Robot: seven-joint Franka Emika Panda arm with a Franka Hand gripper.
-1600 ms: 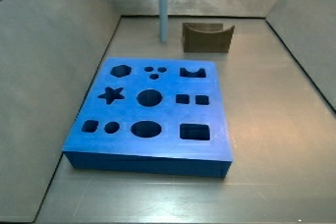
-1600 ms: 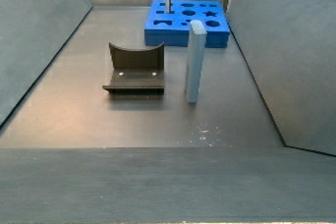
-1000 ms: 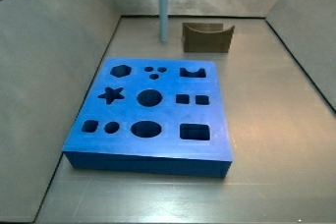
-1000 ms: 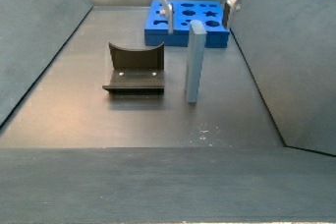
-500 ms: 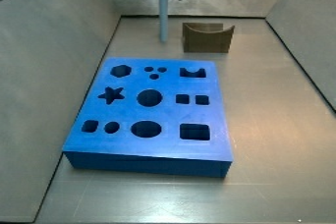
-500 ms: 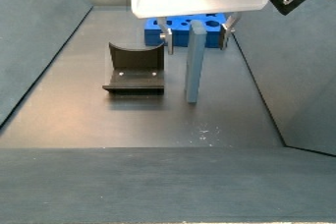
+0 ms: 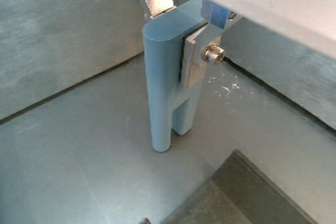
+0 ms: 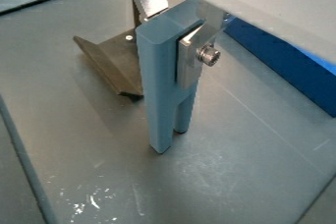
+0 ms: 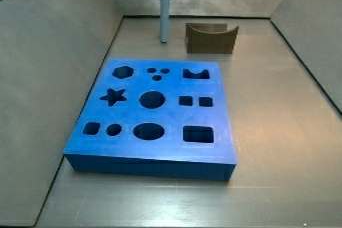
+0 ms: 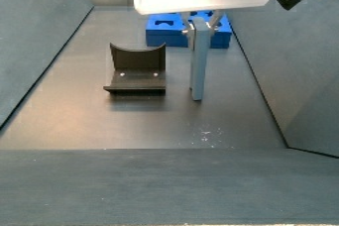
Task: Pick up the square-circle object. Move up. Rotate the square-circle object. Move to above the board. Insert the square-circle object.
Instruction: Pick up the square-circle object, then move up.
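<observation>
1. my gripper sits at the upper end of the square-circle object, a tall light-blue bar standing upright on the floor.
2. in both wrist views the silver fingers press flat on opposite faces of the bar; jaws narrow, clamped on it.
3. bar's foot touches the floor in both wrist views, no gap visible.
4. in a side view the bar is at 12 o'clock from the board, well apart from it, near the back wall.
5. the fixture is at about 3 o'clock of the bar in that view, near, not touching.
6. in a side view the fixture is at 9 o'clock of the bar; the board shows at 12 o'clock behind my gripper, partly hidden.
</observation>
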